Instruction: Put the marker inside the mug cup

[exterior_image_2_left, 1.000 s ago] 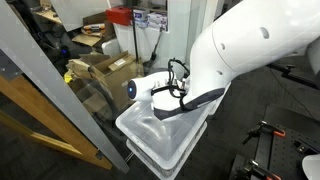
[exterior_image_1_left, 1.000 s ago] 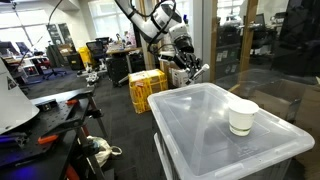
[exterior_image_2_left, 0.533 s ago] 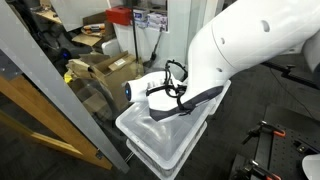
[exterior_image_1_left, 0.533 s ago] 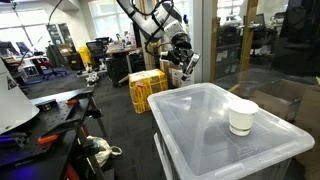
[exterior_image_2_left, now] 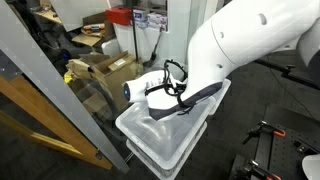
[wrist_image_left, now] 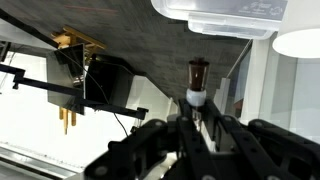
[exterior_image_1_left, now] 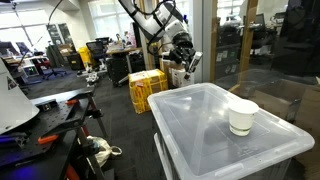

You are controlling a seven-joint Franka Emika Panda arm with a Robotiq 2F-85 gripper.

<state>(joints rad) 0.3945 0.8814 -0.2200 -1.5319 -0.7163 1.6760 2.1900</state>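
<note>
- Fingers point(wrist_image_left: 214, 130) have shifted slightly toward 12 o'clock in an exterior view since a second ago, and the wrist has rotated.
- Fingers are pinching the marker point(wrist_image_left: 198, 76); it sticks out past the tips toward 12 o'clock in the wrist view.
- Mug cup point(exterior_image_1_left: 242, 117) stands on the bin lid point(exterior_image_1_left: 190, 125), at 4 o'clock from the fingers, well apart.
- Carry the marker over the rim, tip down, and centre it before you release.

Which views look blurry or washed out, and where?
Wrist view: fingers dark and unfocused, marker sharper, top-right corner blown out white. In an exterior view the white arm is overbright and blocks much; in an exterior view the mug cup is evenly lit.
</note>
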